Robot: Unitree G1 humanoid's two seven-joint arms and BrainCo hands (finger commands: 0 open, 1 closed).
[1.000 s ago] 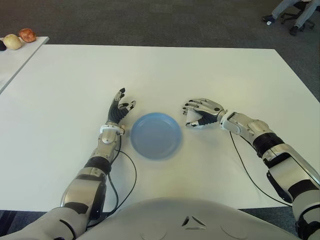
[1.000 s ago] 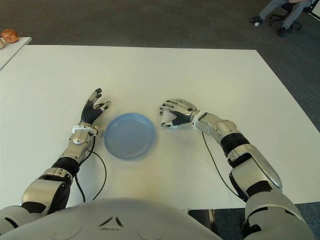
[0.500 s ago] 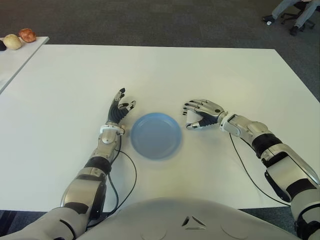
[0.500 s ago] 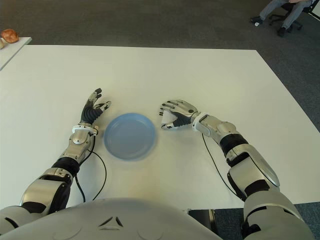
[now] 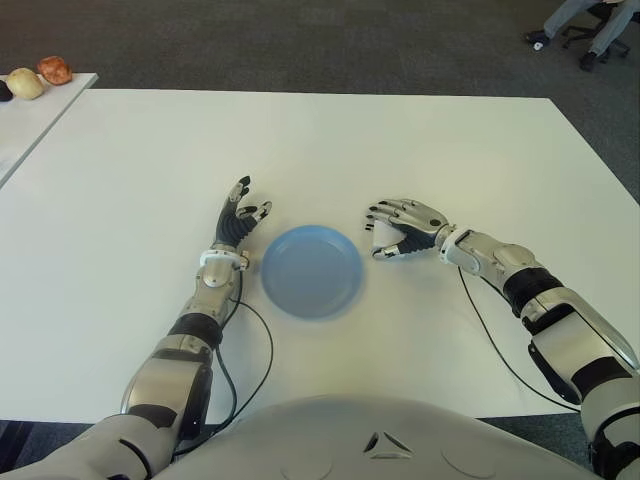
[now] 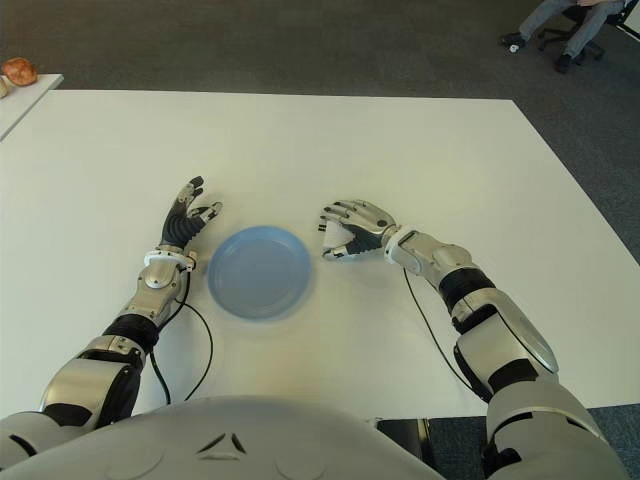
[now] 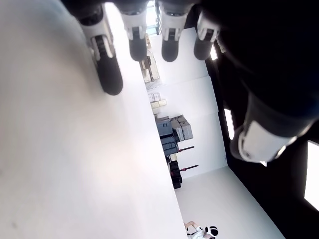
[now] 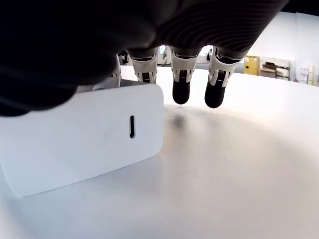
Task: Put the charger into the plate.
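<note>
The white charger [image 8: 84, 144], a block with a slot port in one face, is under my right hand [image 5: 400, 228], just right of the blue plate [image 5: 312, 270]. The hand's fingers [image 8: 180, 84] curl down over the charger, and a patch of its white body shows between them [image 5: 384, 240]. Whether its underside still touches the table I cannot tell. The plate holds nothing. My left hand [image 5: 241, 213] shows just left of the plate, fingers spread and holding nothing.
The white table [image 5: 420, 140] stretches far beyond the plate. A side table [image 5: 30, 115] at the far left carries small round items [image 5: 40, 75]. A person's legs and an office chair [image 5: 590, 30] show at the far right. A black cable [image 5: 490, 330] trails from my right forearm.
My right hand with the charger has stayed put. The left hand and the plate have stayed put.
</note>
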